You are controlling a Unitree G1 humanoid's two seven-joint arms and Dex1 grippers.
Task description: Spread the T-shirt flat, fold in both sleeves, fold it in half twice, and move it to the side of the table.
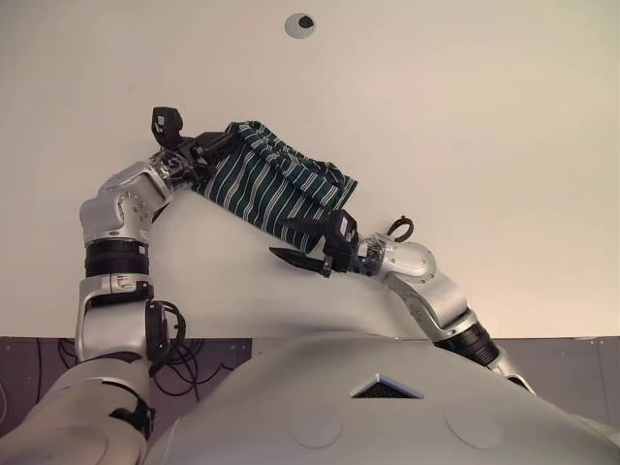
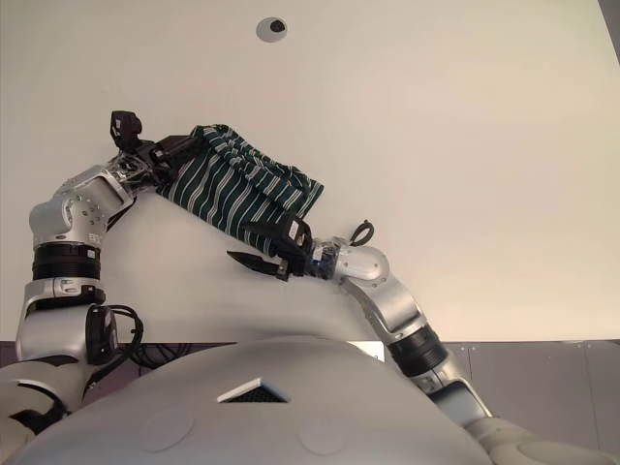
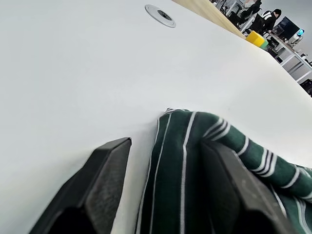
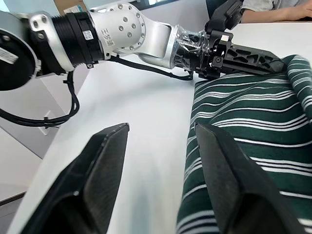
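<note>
The T-shirt is a dark green bundle with white stripes, folded small, lying left of centre on the white table. My left gripper is at its far left corner. In the left wrist view this gripper is open, its two black fingers straddling the shirt's edge. My right gripper is at the shirt's near right corner, open, one finger by the fabric and the other over bare table. In the right wrist view the shirt lies beside one finger, with the left gripper on its far end.
A round grey grommet sits in the tabletop at the far middle. The table's near edge runs just in front of my torso. Black cables hang below it on the left. Wide bare table lies to the right.
</note>
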